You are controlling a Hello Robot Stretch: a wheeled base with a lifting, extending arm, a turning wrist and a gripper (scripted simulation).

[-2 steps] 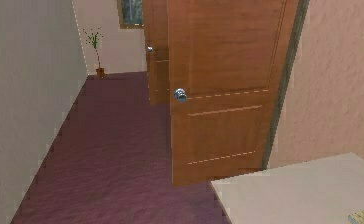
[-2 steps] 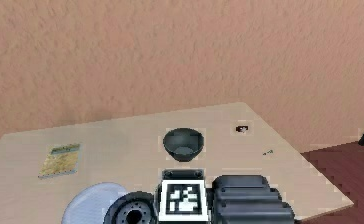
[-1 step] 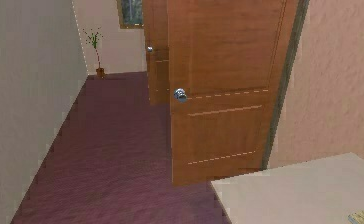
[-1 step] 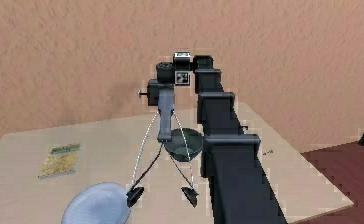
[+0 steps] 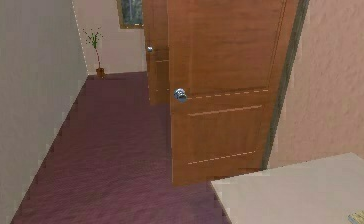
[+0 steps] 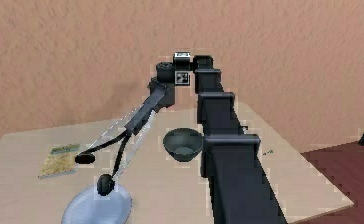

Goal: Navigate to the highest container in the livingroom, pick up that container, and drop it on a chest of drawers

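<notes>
1. Arm side view: dark arm rises from the bottom edge over a pale tabletop, w/ a pinkish wall behind.
2. Gripper at the arm's far end, fingers angled down-left above the top. Grip is open, holding nothing.
3. Possible containers on the top: dark bowl just left of the arm; pale blue dish at the near edge by the fingertips. Can't tell which is the task's.
4. Flat paper lies left of the fingers.
5. Fwd view: purple carpet, open wooden door centre-right, potted plant far left.
</notes>
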